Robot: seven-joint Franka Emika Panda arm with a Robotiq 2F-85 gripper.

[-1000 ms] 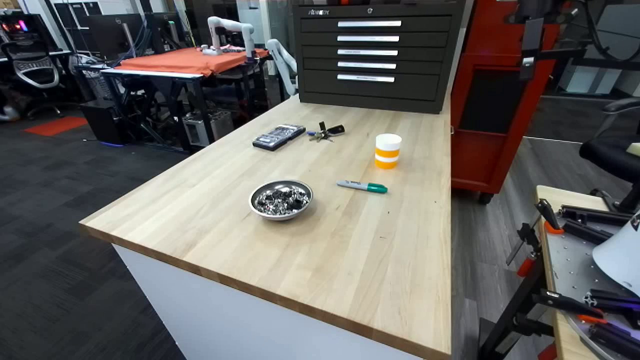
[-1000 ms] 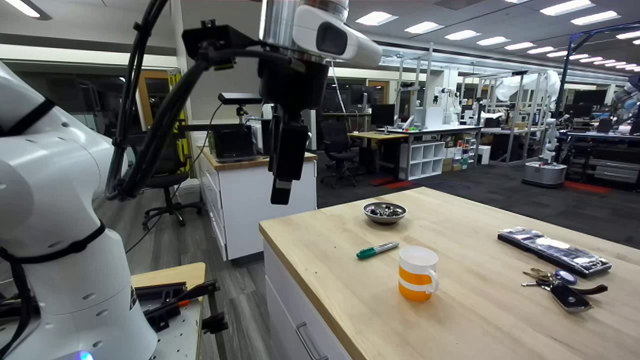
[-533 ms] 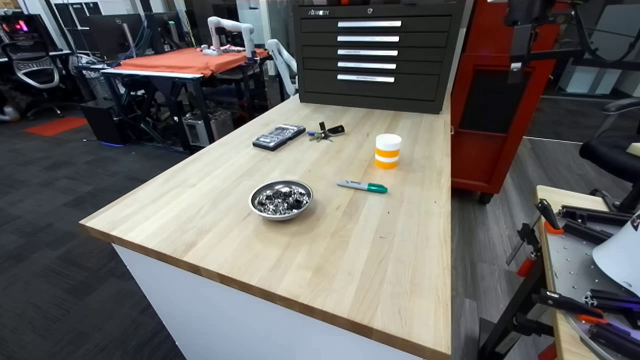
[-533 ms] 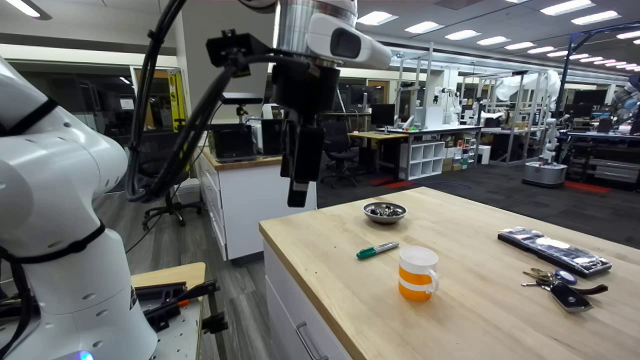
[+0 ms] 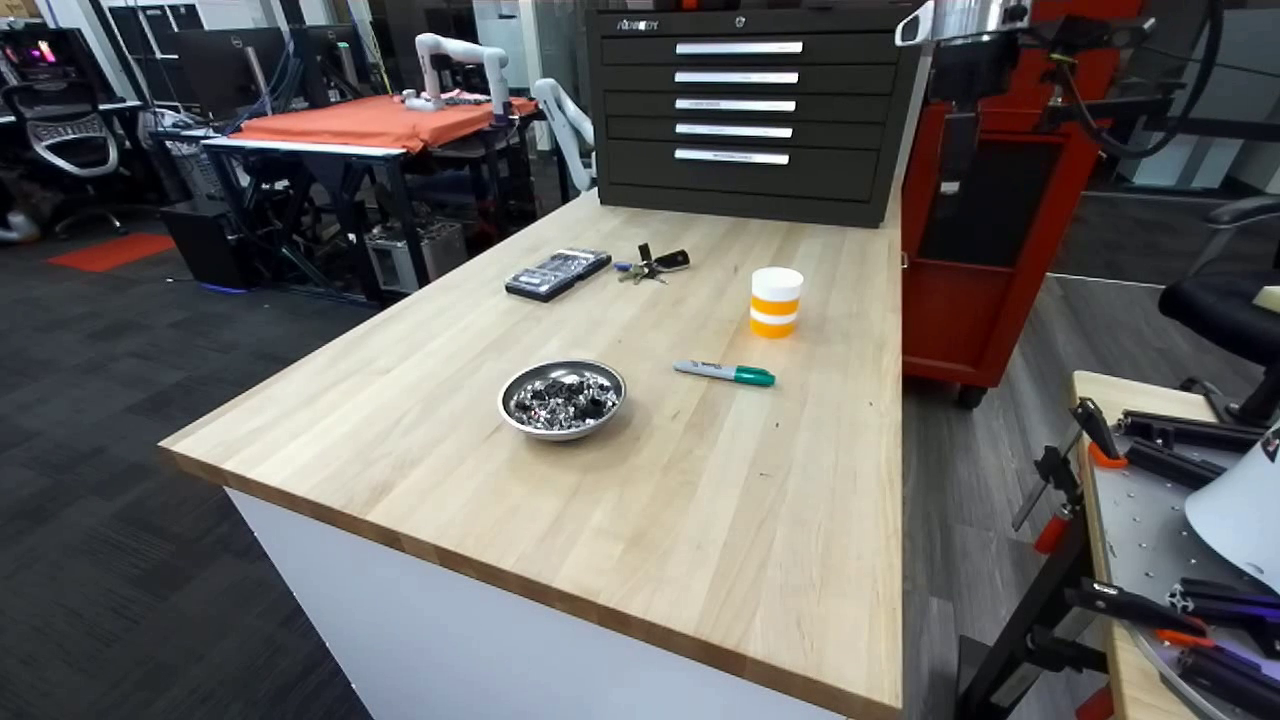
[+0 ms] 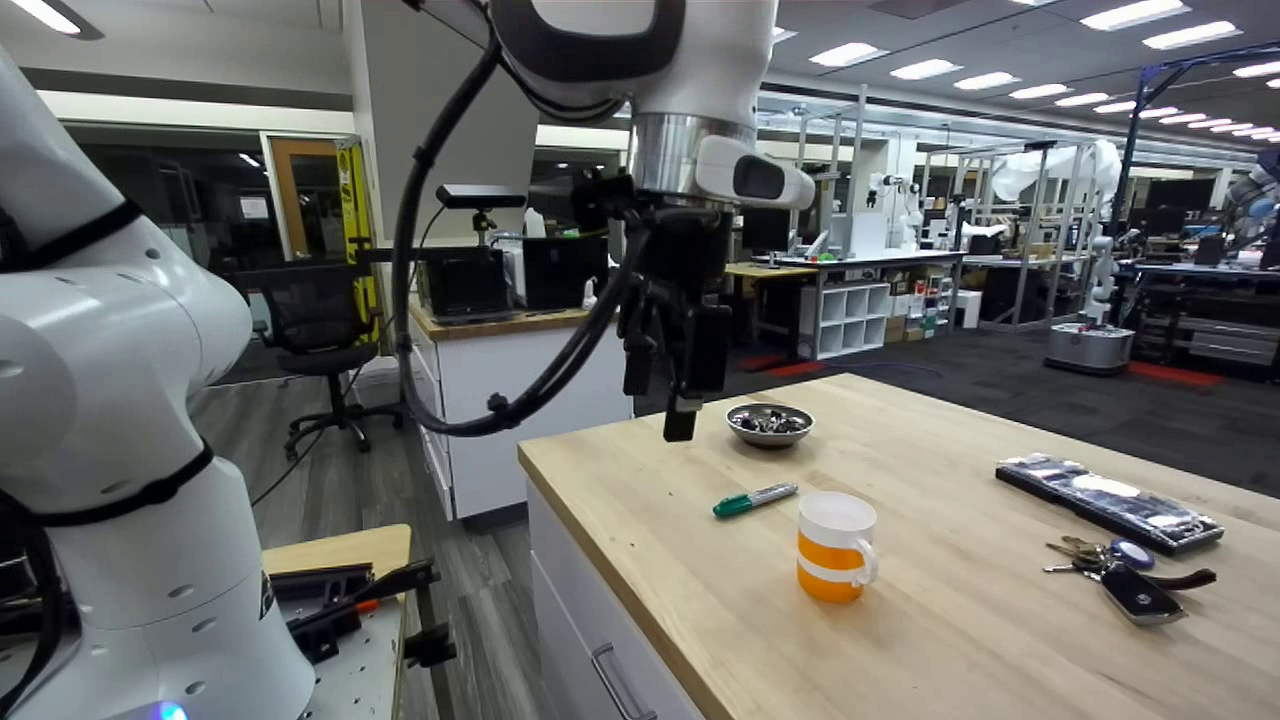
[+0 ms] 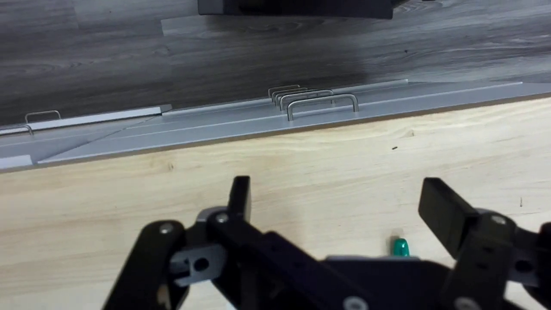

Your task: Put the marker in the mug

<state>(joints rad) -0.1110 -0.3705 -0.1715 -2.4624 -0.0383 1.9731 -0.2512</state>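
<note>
The marker lies flat on the wooden table in both exterior views (image 5: 723, 373) (image 6: 755, 500), with a green cap and grey body. In the wrist view only its green tip (image 7: 400, 247) shows; the gripper hides the rest. The mug stands upright in both exterior views (image 5: 775, 302) (image 6: 835, 548); it is white above with orange bands, and its handle shows in an exterior view. My gripper (image 7: 336, 196) is open and empty, its fingers wide apart. It hangs in the air above the table's level, higher than the marker and mug, in both exterior views (image 5: 950, 190) (image 6: 662, 405).
A metal bowl (image 5: 562, 400) of small shiny parts stands near the marker. A flat dark case (image 6: 1108, 502) and keys (image 6: 1125, 580) lie farther off. A dark drawer chest (image 5: 745, 115) stands at the table's end. The table edge (image 7: 275, 134) with drawer handles below crosses the wrist view.
My gripper has moved right and slightly down in an exterior view, and left and down in another, toward the table. The marker and mug have not moved.
</note>
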